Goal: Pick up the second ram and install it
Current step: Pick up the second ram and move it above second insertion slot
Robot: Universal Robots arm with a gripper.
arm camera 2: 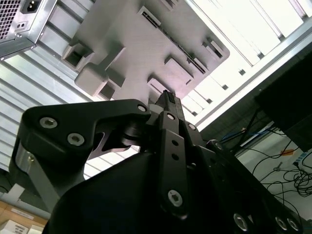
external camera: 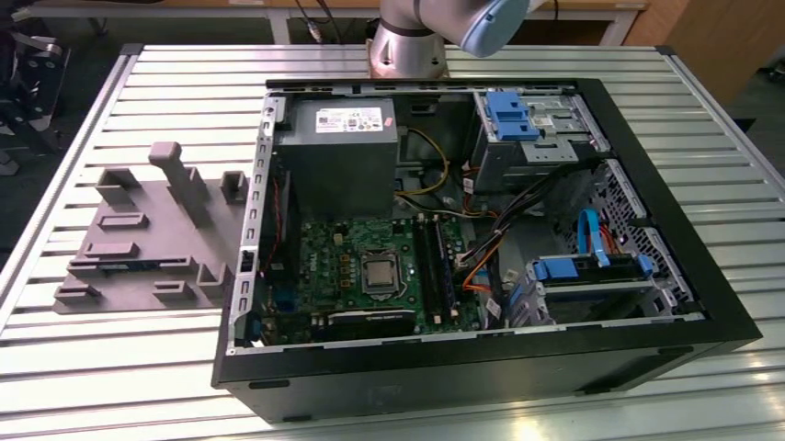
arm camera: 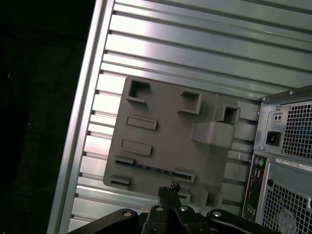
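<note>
The second ram [arm camera: 155, 168] is a thin dark stick standing on edge in the grey fixture block [arm camera: 165, 126], held between two small holders. The exterior view has the ram [external camera: 129, 266] low on the fixture block [external camera: 147, 239], at the exterior view's left of the open computer case [external camera: 687, 276]. My gripper [arm camera: 171, 187] hangs well above the fixture with its fingers drawn together and nothing between them. In the second wrist view the gripper [arm camera 2: 168, 96] points toward the fixture edge where the ram [arm camera 2: 179, 47] lies.
The motherboard [external camera: 368, 266] with its long black memory slots [external camera: 432, 262] lies inside the case, beside the power supply [external camera: 337, 147], drive bays [external camera: 534, 129] and loose cables. The slatted metal table [external camera: 160, 92] ends close beside the fixture, at the exterior view's left. The arm's base [external camera: 411, 41] stands behind the case.
</note>
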